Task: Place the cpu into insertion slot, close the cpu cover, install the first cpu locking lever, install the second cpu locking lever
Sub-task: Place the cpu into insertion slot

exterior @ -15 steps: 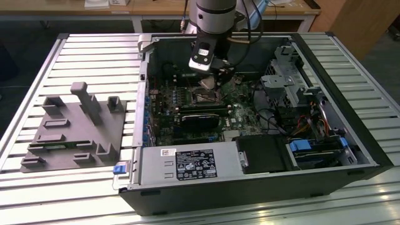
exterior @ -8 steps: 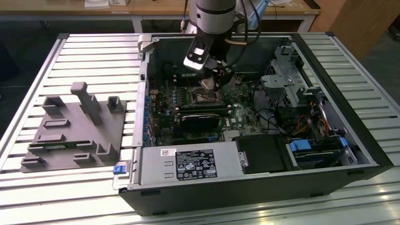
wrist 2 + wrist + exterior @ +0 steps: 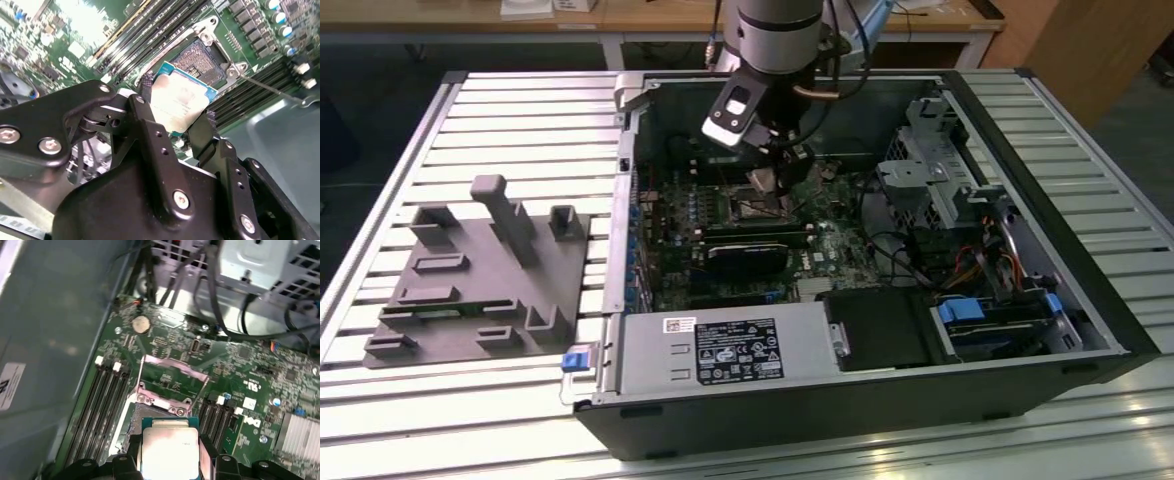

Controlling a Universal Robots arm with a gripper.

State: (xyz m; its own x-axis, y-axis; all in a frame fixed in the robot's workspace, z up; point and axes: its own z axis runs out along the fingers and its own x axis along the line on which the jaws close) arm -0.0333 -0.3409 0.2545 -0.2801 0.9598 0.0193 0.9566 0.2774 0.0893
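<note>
Gripping the silvery-beige square cpu [image 3: 184, 97], the claw [image 3: 176, 101] hovers above the insertion slot [image 3: 200, 60].

cpu [image 3: 169, 447] gripped in hand [image 3: 172, 461], over insertion slot [image 3: 131, 424], cpu cover [image 3: 165, 403] raised open

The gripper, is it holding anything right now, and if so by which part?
The gripper holds the cpu, with its jaws shut on two opposite side edges and the chip's metal top left bare.
</note>
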